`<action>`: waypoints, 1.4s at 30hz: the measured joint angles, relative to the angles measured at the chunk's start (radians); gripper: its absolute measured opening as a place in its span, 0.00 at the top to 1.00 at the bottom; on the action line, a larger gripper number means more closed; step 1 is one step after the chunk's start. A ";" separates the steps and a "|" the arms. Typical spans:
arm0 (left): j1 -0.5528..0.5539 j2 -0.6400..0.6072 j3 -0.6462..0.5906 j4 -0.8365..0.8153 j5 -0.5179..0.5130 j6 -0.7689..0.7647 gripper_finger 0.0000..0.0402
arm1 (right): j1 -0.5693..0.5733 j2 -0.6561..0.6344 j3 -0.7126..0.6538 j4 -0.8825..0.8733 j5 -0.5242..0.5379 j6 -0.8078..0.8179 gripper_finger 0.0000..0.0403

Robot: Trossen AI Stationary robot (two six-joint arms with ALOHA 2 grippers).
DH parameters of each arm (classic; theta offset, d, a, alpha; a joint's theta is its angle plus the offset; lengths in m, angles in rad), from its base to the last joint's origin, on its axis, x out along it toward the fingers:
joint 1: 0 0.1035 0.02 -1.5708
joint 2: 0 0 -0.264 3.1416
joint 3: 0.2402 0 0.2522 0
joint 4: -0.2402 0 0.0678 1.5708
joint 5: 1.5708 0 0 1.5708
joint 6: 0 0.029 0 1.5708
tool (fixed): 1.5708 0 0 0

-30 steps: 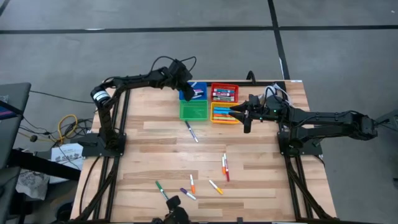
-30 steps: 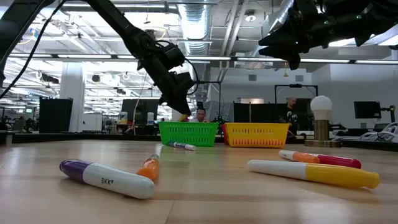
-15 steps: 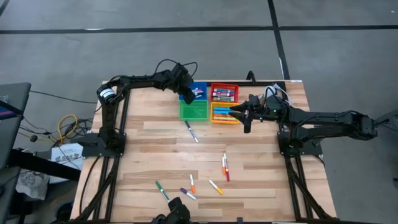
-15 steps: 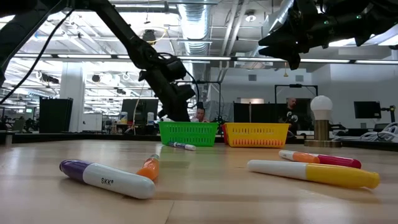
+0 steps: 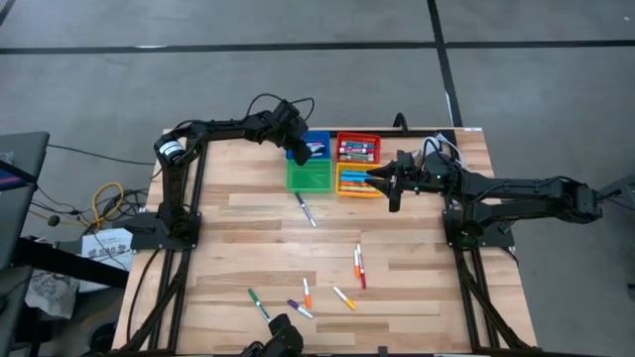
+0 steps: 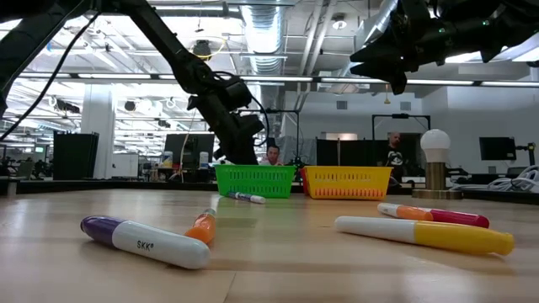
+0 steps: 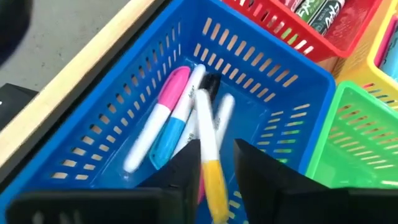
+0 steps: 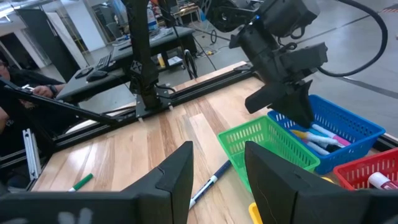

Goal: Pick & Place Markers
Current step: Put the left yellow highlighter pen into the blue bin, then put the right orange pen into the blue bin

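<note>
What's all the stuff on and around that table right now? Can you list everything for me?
Blue bin: one, far side of the table; holds pink, blue and white markers.
Red bin: one, beside the blue bin; holds several markers.
Green bin: one, in front of the blue bin; looks empty.
Yellow bin: one, in front of the red bin; holds several markers.
Loose markers: about eight on the wooden table; one near the green bin, the others nearer the front edge.
Yellow-capped marker: one, between the left gripper's fingers.
People: several, in the background around the table.
Left gripper: over the blue bin.
Right gripper: open, above the yellow bin.
</note>
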 joint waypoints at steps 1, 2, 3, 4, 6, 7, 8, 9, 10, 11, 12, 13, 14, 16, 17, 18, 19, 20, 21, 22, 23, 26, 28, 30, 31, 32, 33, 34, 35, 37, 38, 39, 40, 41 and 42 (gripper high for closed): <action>0.000 0.000 0.000 0.004 0.000 0.000 0.75 | 0.000 0.000 0.000 0.000 0.000 0.000 0.67; 0.000 0.000 0.000 0.005 0.000 0.000 0.73 | 0.000 0.000 0.000 0.000 0.000 0.000 0.67; 0.000 0.000 0.000 0.006 0.000 0.000 0.71 | 0.000 0.000 0.000 0.000 0.000 0.000 0.67; 0.000 0.000 0.000 0.006 0.000 0.000 0.69 | 0.000 0.000 0.000 0.000 0.000 0.000 0.67; 0.000 -0.004 0.000 0.009 0.000 0.000 0.65 | 0.000 0.000 0.000 0.000 0.000 0.000 0.67; 0.000 -0.012 0.000 0.009 0.000 0.000 0.64 | 0.000 0.000 0.000 0.000 0.000 0.000 0.67; 0.000 -0.024 0.000 0.009 0.000 0.000 0.63 | 0.000 0.000 0.000 0.000 0.000 0.000 0.67; 0.000 -0.041 0.000 0.009 0.000 -0.001 0.61 | 0.000 0.000 0.000 0.000 0.000 0.000 0.67; 0.000 -0.062 0.000 0.009 0.000 -0.001 0.60 | 0.000 0.000 0.000 0.000 0.000 0.000 0.67; 0.000 -0.083 0.000 0.010 0.000 -0.001 0.60 | 0.000 0.000 0.000 0.000 0.000 0.000 0.67; -0.002 -0.108 0.000 0.010 0.000 -0.001 0.59 | 0.000 0.000 0.000 0.000 0.000 0.000 0.67; -0.003 -0.136 0.000 0.009 0.000 -0.004 0.59 | 0.000 0.000 0.000 0.000 -0.001 0.000 0.67; -0.005 -0.163 0.000 0.010 0.000 -0.004 0.58 | 0.000 0.000 0.000 0.000 -0.001 0.000 0.67; -0.015 -0.225 -0.001 0.010 -0.001 -0.010 0.58 | 0.000 0.000 0.000 0.000 -0.001 0.000 0.67; -0.024 -0.255 -0.001 0.011 0.000 -0.022 0.58 | 0.000 0.000 0.000 0.000 -0.001 0.000 0.67; -0.034 -0.286 -0.005 0.012 0.000 -0.034 0.58 | 0.000 0.000 0.000 0.000 -0.001 0.000 0.67; -0.048 -0.318 -0.013 0.013 0.000 -0.049 0.58 | 0.000 0.000 0.000 0.000 -0.001 0.000 0.67; -0.064 -0.348 -0.019 0.009 0.000 -0.051 0.59 | 0.000 0.000 0.000 0.000 -0.001 0.000 0.67; -0.084 -0.378 -0.027 0.009 -0.001 -0.053 0.59 | 0.000 0.000 0.000 0.000 -0.001 0.000 0.67; -0.107 -0.407 -0.036 0.003 -0.002 -0.053 0.59 | 0.000 0.000 0.000 0.000 -0.001 0.000 0.67; -0.134 -0.437 -0.047 0.002 -0.002 -0.056 0.59 | 0.000 0.000 0.000 0.000 -0.001 0.000 0.67; -0.221 -0.517 -0.087 0.004 -0.016 -0.112 0.58 | 0.000 0.000 0.000 0.000 -0.002 0.000 0.67; -0.287 -0.563 -0.117 0.002 -0.055 -0.172 0.58 | 0.000 0.000 0.000 0.000 -0.002 0.000 0.67; -0.353 -0.604 -0.149 -0.001 -0.109 -0.240 0.58 | 0.000 0.000 0.000 0.000 -0.002 0.000 0.67; -0.391 -0.623 -0.162 0.004 -0.146 -0.273 0.59 | 0.000 0.000 0.000 0.000 -0.002 0.000 0.67; -0.425 -0.639 -0.177 0.005 -0.182 -0.312 0.59 | 0.000 0.000 0.000 0.000 -0.002 0.000 0.67; -0.459 -0.653 -0.191 0.002 -0.223 -0.351 0.59 | 0.000 0.000 0.000 0.000 -0.002 0.000 0.67; -0.496 -0.664 -0.204 0.002 -0.260 -0.393 0.59 | 0.000 0.000 0.000 0.000 -0.002 0.000 0.67; -0.531 -0.673 -0.218 0.004 -0.297 -0.439 0.58 | 0.000 0.000 0.000 0.000 -0.002 0.000 0.67; -0.596 -0.688 -0.242 0.007 -0.363 -0.535 0.58 | 0.000 0.000 0.000 0.000 -0.002 0.000 0.67; -0.627 -0.690 -0.251 0.007 -0.391 -0.584 0.58 | 0.000 0.000 0.000 0.000 -0.002 0.000 0.67; -0.657 -0.690 -0.258 0.010 -0.417 -0.634 0.58 | 0.000 0.000 0.000 0.000 -0.002 0.000 0.67; -0.686 -0.689 -0.265 0.009 -0.439 -0.682 0.58 | 0.000 0.000 0.000 0.000 -0.002 0.000 0.67; -0.714 -0.686 -0.270 0.010 -0.459 -0.727 0.59 | 0.000 0.000 0.000 0.000 -0.002 0.000 0.67; -0.740 -0.679 -0.274 0.016 -0.480 -0.771 0.59 | 0.000 0.000 0.000 0.000 -0.002 0.000 0.67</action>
